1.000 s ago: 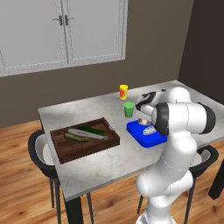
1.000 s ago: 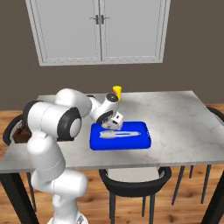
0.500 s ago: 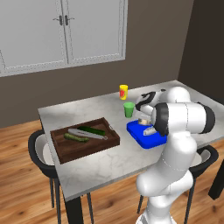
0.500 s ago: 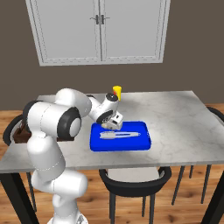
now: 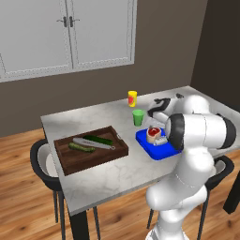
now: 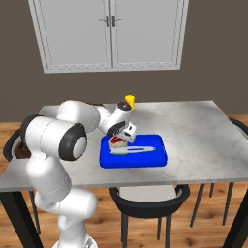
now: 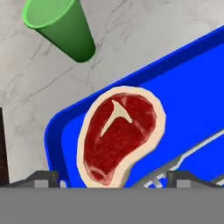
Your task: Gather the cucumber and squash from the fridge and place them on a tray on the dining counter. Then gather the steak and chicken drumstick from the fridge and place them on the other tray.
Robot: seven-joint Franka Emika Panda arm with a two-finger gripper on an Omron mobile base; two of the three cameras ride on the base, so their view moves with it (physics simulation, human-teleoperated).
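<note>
Directly below the released, wide-spread gripper [image 7: 112, 177], the steak [image 7: 120, 138] lies flat in the blue tray's [image 7: 188, 109] corner, between its fingertips

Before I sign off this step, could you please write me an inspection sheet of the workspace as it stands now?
Surface: dining counter, grey marble top, black legs.
Job's things: steak lies flat in the blue tray, near one end; the other tray holds two green vegetables. Chicken drumstick: nothing seen.
Clutter: silver utensil in the blue tray beside the steak; green cup and yellow container standing on the counter.
Grippers: tool just above the steak, fingers spread either side, not gripping it.
Cables: nothing seen.
Surroundings: white cabinet doors on the wall behind, dark chairs around the counter, wooden floor.
</note>
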